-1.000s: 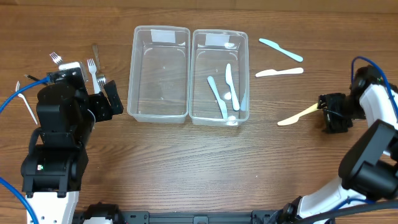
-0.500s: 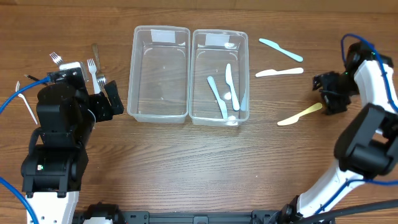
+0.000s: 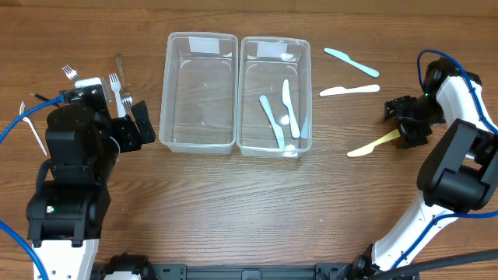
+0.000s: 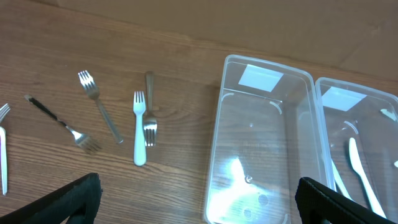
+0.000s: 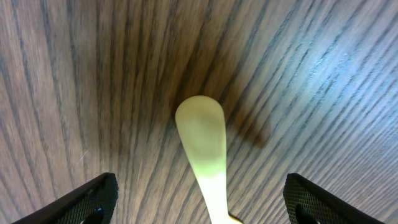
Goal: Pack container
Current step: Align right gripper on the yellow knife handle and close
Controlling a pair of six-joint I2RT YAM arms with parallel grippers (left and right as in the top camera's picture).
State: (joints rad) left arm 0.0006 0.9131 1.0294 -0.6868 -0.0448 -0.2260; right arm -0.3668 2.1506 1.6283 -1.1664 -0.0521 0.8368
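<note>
Two clear containers stand side by side: the left one (image 3: 165, 93) is empty, and the right one (image 3: 310, 85) holds several pale plastic knives (image 3: 272, 120). A yellow plastic knife (image 3: 372, 145) lies on the table at the right. My right gripper (image 3: 406, 126) is open over its right end. In the right wrist view the knife (image 5: 205, 143) runs between the gripper's (image 5: 199, 202) spread fingers (image 5: 93, 199), not gripped. My left gripper (image 3: 138, 126) is open and empty beside the left container. The left wrist view shows the gripper (image 4: 199, 202) and the empty container (image 4: 214, 155).
A white knife (image 3: 348, 90) and a light blue knife (image 3: 350, 62) lie right of the containers. Several forks (image 3: 117, 82), metal and white plastic, lie at the far left; they also show in the left wrist view (image 4: 140, 130).
My right gripper has swung up and a little left from beside the yellow knife's end and has turned. The knife has stayed in place. The left arm has not moved.
</note>
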